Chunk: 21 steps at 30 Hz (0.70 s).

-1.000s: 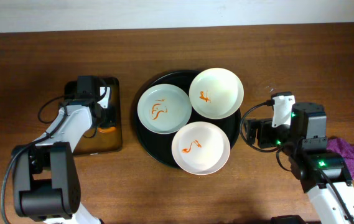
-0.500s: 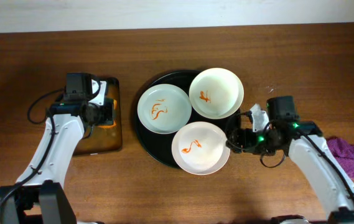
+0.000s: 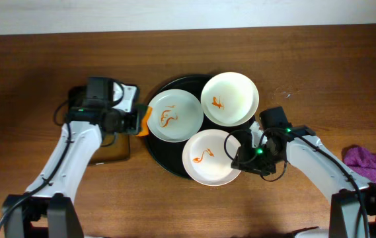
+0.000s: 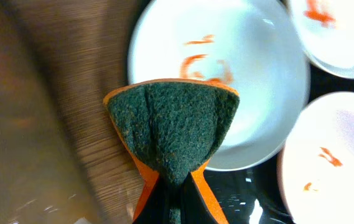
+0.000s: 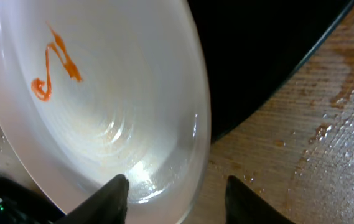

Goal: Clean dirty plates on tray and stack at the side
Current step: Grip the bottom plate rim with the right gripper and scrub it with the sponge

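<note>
Tray (image 3: 156,153): black, round, mid-tabletop (image 3: 42,59); I count three white plates on it, each marked with orange streaks.
Left plate (image 3: 173,116): on the tray's left side; streaks near its centre.
Far plate (image 3: 229,98): on the tray's far right.
Near plate (image 3: 212,157): on the tray's near edge.
Sponge (image 4: 173,134): orange with a dark green scouring face, folded; clamped in the left fingers (image 4: 175,210); it sits over the left plate's outer rim; I cannot tell whether it touches.
Right fingers (image 5: 116,194): apart, not gripping; they straddle the near plate's rim, one tip inside the plate, the other outside over wet wood.
Cloth (image 3: 371,162): purple, crumpled; at the right edge, well apart from the tray.
Board (image 3: 112,151): dark; left of the tray, partly under the left arm.
</note>
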Motion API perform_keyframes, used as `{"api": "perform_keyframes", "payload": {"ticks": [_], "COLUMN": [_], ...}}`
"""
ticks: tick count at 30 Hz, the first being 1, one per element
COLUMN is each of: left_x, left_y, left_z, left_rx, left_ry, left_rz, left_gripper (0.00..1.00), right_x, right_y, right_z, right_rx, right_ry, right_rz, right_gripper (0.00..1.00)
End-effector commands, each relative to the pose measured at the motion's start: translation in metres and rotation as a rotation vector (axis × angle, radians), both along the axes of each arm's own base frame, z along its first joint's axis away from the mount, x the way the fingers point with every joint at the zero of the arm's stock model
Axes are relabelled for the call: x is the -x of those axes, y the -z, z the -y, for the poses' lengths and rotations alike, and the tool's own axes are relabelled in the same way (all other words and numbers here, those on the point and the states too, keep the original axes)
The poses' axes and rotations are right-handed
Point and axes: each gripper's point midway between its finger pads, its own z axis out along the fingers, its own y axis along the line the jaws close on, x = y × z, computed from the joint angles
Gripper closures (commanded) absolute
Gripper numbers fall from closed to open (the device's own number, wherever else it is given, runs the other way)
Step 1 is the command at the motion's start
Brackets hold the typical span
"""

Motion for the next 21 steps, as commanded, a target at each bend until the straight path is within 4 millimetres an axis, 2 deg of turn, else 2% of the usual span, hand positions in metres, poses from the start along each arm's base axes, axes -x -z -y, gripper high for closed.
{"api": "perform_keyframes", "payload": {"ticks": [1, 4, 7, 9, 10, 13, 14, 15, 21], "left_x": [0.003, 0.017, 0.041, 0.053, 0.062, 0.074, 0.078, 0.081, 0.102], "left_y": [-0.015, -0.021, -0.023, -0.024, -0.020, -0.005, 0.001, 0.006, 0.031], "left_z": [0.042, 0.090, 0.135, 0.152, 0.165, 0.179, 0.184, 0.189, 0.209], "left_rx": [0.041, 0.081, 0.105, 0.108, 0.108, 0.097, 0.093, 0.090, 0.077], "left_ry": [0.113, 0.246, 0.365, 0.418, 0.457, 0.502, 0.518, 0.533, 0.580], "left_rz": [0.049, 0.074, 0.069, 0.073, 0.064, 0.022, 0.009, -0.001, -0.073], "left_gripper": [1.00, 1.00, 1.00, 1.00, 1.00, 1.00, 1.00, 1.00, 1.00], "right_x": [0.004, 0.003, 0.004, 0.005, 0.006, 0.006, 0.006, 0.006, 0.006], "right_y": [0.005, 0.005, 0.008, 0.012, 0.014, 0.014, 0.014, 0.014, 0.014], "right_z": [0.001, 0.001, 0.001, 0.002, 0.002, 0.002, 0.002, 0.002, 0.002], "right_rx": [0.018, 0.018, 0.021, 0.024, 0.026, 0.026, 0.026, 0.026, 0.026], "right_ry": [0.019, 0.019, 0.022, 0.022, 0.022, 0.022, 0.022, 0.022, 0.023], "right_rz": [-0.024, -0.020, -0.030, -0.046, -0.058, -0.057, -0.058, -0.058, -0.060], "right_gripper": [0.61, 0.67, 0.70, 0.72, 0.79, 0.85, 0.92, 0.94, 0.96]}}
